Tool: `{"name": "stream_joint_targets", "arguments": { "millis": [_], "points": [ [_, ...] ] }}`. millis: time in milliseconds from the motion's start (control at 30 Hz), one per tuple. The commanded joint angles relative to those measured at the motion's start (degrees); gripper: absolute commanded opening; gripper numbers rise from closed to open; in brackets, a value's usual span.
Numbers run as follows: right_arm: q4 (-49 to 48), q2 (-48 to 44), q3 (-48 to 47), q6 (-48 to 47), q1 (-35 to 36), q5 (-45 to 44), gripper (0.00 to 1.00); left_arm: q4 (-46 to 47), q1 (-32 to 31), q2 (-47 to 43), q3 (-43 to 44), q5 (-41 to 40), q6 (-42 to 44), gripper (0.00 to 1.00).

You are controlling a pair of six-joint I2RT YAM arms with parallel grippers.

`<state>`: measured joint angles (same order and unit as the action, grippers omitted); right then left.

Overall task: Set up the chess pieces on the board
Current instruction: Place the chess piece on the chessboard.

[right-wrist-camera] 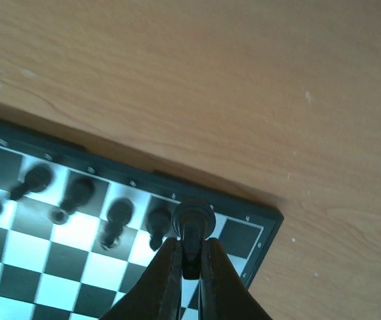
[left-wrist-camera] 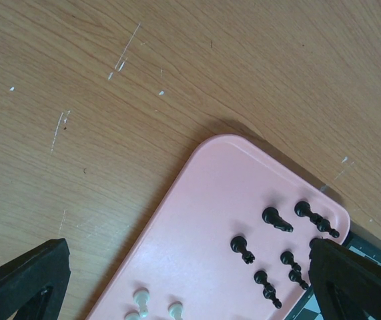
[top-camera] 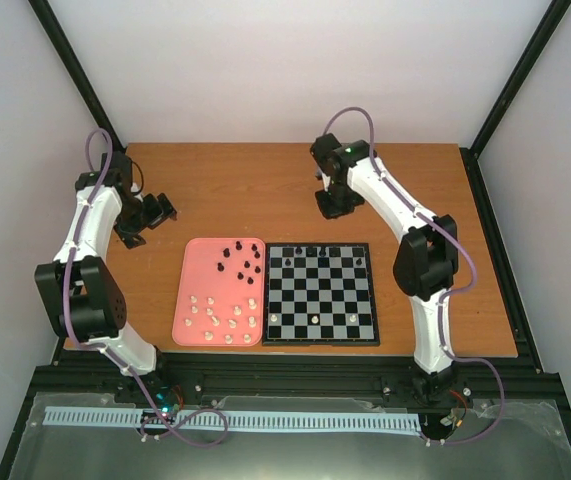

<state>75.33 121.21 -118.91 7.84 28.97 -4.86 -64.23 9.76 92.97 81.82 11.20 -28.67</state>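
Observation:
The board (top-camera: pixel 322 293) lies at the table's middle with a few black chess pieces (top-camera: pixel 318 250) on its far row and a few cream ones (top-camera: pixel 314 317) near its front. My right gripper (right-wrist-camera: pixel 190 250) is shut on a black piece (right-wrist-camera: pixel 191 219) and holds it above the bare table beyond the board's far edge, beside several standing black pieces (right-wrist-camera: pixel 77 193). In the top view this gripper (top-camera: pixel 333 205) hangs just beyond the board's far edge. My left gripper (left-wrist-camera: pixel 189 257) is open and empty above the bare table left of the pink tray's far left corner (left-wrist-camera: pixel 210 193); in the top view it (top-camera: pixel 150 215) is left of the tray.
The pink tray (top-camera: pixel 197 262) lies against the board's left side, with several black pieces (top-camera: pixel 242 258) at its far right and several cream pieces (top-camera: pixel 220 315) in its near half. In the left wrist view the black ones (left-wrist-camera: pixel 243 248) and cream ones (left-wrist-camera: pixel 141 299) show between my fingers.

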Motion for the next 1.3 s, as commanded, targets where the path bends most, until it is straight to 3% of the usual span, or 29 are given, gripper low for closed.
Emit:
{"name": "stream_joint_targets", "arguments": {
  "millis": [0,233,1267],
  "points": [
    [-0.6,-4.5,7.7,-0.1,-1.5,-1.0,0.07,0.7,0.2,1.0,1.6,0.6,0.4,1.00],
    [-6.9,-7.5,20.0,-0.2,-4.0,2.5,0.07,0.6,0.2,1.6,1.6,0.3,0.5,1.00],
    [-10.1,-3.1,25.9,-0.9,-4.1,4.5,0.07,0.6,0.2,2.2,1.4,0.1,0.8,1.00]
  ]
}}
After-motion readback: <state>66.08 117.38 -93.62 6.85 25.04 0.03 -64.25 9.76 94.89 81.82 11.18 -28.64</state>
